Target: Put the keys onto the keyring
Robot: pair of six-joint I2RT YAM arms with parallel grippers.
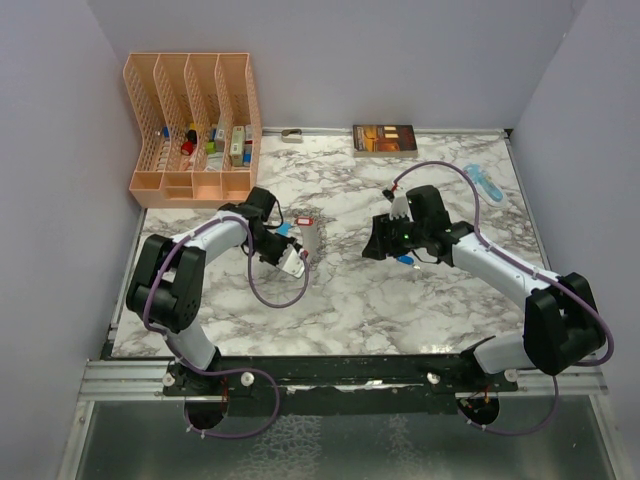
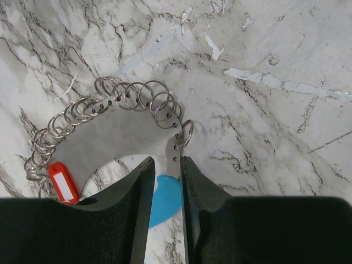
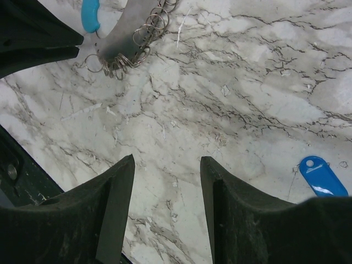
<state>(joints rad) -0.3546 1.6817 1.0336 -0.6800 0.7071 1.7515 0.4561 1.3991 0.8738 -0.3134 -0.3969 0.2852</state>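
Nearest the lens: the left gripper [image 2: 166, 170], two matt black fingers with flat inner faces, drawn close together but not yet closed on the keyring [image 2: 129, 126]. Between the fingers sit the smooth light-blue strap [image 2: 165, 201] and the end of a thin, flat grey metal band pierced with small holes.

From the jaws the band runs straight ahead of the fingertips, then curves in an arc to the left and back towards the wrist. Its outer edge carries a row of overlapping wire rings [image 2: 137, 96], bright and circular.

The red key [image 2: 63, 184] lies beside the left finger, at the far end of the ring row. Its tag is a rounded oblong of glossy plastic with a white insert, and its long axis runs roughly along the fingers. Whether it is linked to a ring cannot be told.

The right gripper [image 3: 168, 181] has its fingers wide apart, with nothing between them and only the table [image 3: 247, 110] below, white marble veined grey and scuffed. The dark blue key [image 3: 323, 177] lies flat to the right of the right finger, apart from it. Its tag is a smooth oblong set diagonally, with the holed end pointing forward and inward.
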